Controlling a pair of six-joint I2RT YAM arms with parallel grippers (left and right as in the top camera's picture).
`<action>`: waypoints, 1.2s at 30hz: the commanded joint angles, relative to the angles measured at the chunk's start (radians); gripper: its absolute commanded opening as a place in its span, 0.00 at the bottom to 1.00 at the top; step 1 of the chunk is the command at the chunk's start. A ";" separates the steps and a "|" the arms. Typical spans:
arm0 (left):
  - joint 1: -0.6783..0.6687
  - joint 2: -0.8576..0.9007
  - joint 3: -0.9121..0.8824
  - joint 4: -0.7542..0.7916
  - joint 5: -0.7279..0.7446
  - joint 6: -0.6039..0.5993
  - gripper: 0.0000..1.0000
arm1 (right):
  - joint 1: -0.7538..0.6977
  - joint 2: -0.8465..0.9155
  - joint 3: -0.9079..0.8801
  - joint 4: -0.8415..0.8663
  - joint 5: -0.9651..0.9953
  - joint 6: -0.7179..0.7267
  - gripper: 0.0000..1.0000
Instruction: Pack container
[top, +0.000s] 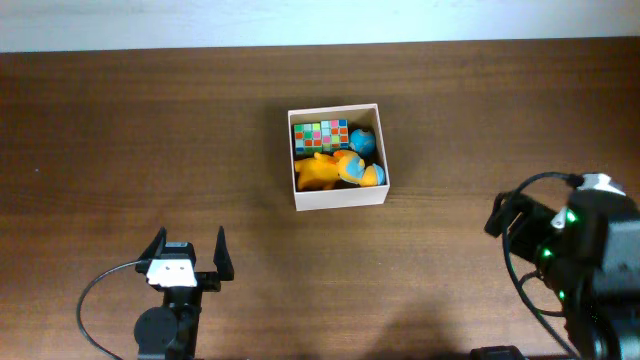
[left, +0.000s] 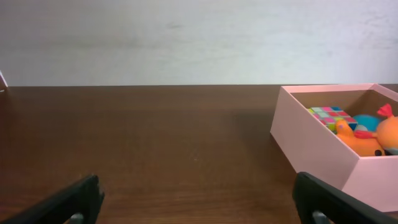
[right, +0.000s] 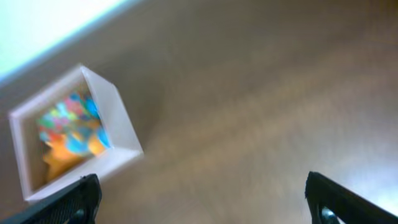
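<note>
My left hand (top: 190, 245) sits at the near left of the dark brown wooden tabletop (top: 100, 130), fingers spread wide and holding nothing. At mid-tabletop stands the square cream-white open-topped container (top: 340, 194). Its mouth faces up, its sides are equal, and it is turned slightly askew. Inside are a multicoloured checkered cube (top: 320, 133), a blue ball (top: 362, 140) and an orange plush toy (top: 322, 172). My right hand (right: 201, 186), at the far right, gapes wide and empty.

Even soft light; right wrist view blurred, other views sharp
</note>
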 joint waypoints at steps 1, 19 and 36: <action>0.000 -0.010 -0.003 -0.003 0.014 0.015 0.99 | 0.006 -0.089 -0.080 0.123 0.033 -0.083 0.99; 0.000 -0.010 -0.003 -0.003 0.014 0.015 0.99 | 0.006 -0.525 -0.797 0.947 -0.064 -0.113 0.99; 0.000 -0.010 -0.003 -0.003 0.014 0.015 0.99 | 0.008 -0.736 -0.964 1.156 -0.172 -0.328 0.99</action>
